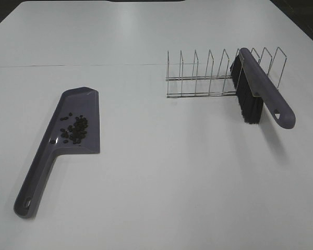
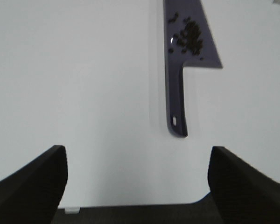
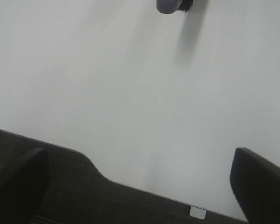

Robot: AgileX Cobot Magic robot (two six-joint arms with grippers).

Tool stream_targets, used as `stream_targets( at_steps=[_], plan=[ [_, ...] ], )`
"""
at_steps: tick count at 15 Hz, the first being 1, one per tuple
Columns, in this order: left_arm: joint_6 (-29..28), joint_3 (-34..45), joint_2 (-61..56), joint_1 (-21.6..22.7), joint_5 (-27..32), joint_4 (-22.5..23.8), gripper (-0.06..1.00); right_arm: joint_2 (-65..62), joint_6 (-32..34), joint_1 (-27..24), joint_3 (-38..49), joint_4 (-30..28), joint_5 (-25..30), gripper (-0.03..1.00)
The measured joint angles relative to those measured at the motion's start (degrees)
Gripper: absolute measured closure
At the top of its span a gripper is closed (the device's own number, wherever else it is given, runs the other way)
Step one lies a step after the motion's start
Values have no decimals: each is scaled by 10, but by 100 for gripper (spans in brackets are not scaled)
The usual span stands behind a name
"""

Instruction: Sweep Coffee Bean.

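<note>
On the flat pan of a purple-grey plastic dustpan (image 1: 79,120) lies the coffee bean (image 1: 74,130) cluster, small dark oval beans bunched near the pan's handle end, a few strays beside it. That dustpan rests on the white table (image 1: 161,172), left of centre, its long handle pointing toward the near edge. Well apart, on the right, a purple-handled brush with black bristles (image 1: 258,94) leans tilted in a thin silver wire rack (image 1: 208,78). Both the left gripper (image 2: 137,186) and right gripper (image 3: 140,186) hover with jaws wide apart, holding nothing.

Glossy plastic dustpan (image 1: 68,130), shiny wire rack (image 1: 208,75), matt table (image 1: 172,172)
</note>
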Motion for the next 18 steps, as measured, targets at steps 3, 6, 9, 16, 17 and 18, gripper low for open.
stream_targets(
  at_steps=[3,6,9,16,17,18],
  plan=[
    [64,9,-89,0,2,-53,19,0,0,0,0,0,0,3],
    [156,50,-97,0,9,-128,19,0,-1,0,0,1,0,3],
    [167,62,-98,0,-36,-122,19,0,-1,0,0,1,0,3],
    [166,80,-98,0,-73,-109,19,0,-1,0,0,1,0,3],
    [166,80,-98,0,-73,-109,19,0,-1,0,0,1,0,3],
    [166,80,-98,4,-73,-109,19,-1,-1,5,0,1,0,3]
  ],
)
